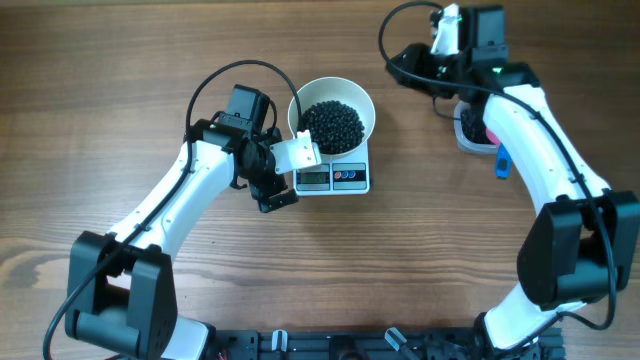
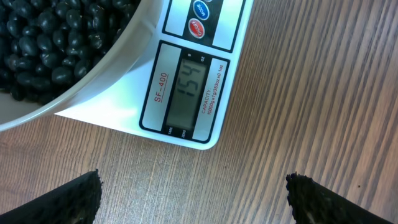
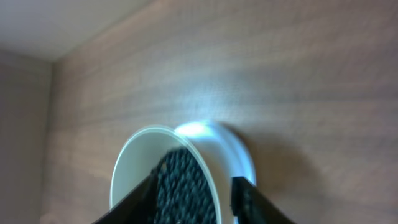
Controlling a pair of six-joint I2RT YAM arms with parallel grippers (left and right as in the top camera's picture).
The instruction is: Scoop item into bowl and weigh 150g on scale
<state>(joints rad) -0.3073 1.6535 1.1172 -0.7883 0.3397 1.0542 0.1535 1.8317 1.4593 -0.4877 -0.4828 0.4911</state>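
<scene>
From above we see the bowl [image 1: 366, 108] sitting on the scale [image 1: 333, 179] near the middle of the table [image 1: 420, 260], with the item [image 1: 332, 124] heaped dark inside it. Only the left wrist view lets us read the display [image 2: 186, 93], which shows 154, with a blue and a red button above it and the bowl's wall overhanging the scale's top.

The overhead view alone shows a clear tub [image 1: 466, 133] of the same pellets, half hidden under the right arm, and a blue piece [image 1: 502, 161] just beside it.

The left arm reaches in from the lower left, bent at the elbow. The left gripper [image 1: 274, 190] hangs just beside the scale's left end, its claw spread wide and holding nothing.

The right arm stretches up the right side and folds back toward the far edge. In its wrist view the right gripper [image 3: 194, 196] has its fingers partly apart. Beyond them lies a blurred white round vessel with dark contents, and we cannot tell which vessel it is.
</scene>
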